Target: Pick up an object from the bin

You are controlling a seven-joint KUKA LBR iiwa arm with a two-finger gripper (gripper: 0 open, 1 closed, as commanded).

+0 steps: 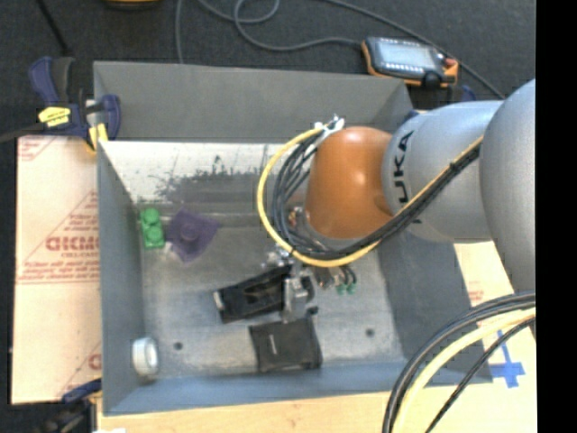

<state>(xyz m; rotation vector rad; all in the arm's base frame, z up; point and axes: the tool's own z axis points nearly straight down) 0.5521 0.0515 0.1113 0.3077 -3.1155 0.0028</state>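
My gripper (291,289) reaches down in the middle of the bin, below the arm's wrist. It is at the right end of a black elongated tool (245,299) that lies slanted on the bin floor. A flat black square block (285,345) lies just below the gripper, near the front wall. I cannot see whether the gripper touches the black tool. A small green piece (343,284) shows just right of the gripper.
A purple cup-like thing (191,233) and a green block (151,227) lie at the left, towards the back. A small white roll (144,355) sits in the front left corner. The arm and its cables cover the bin's right part.
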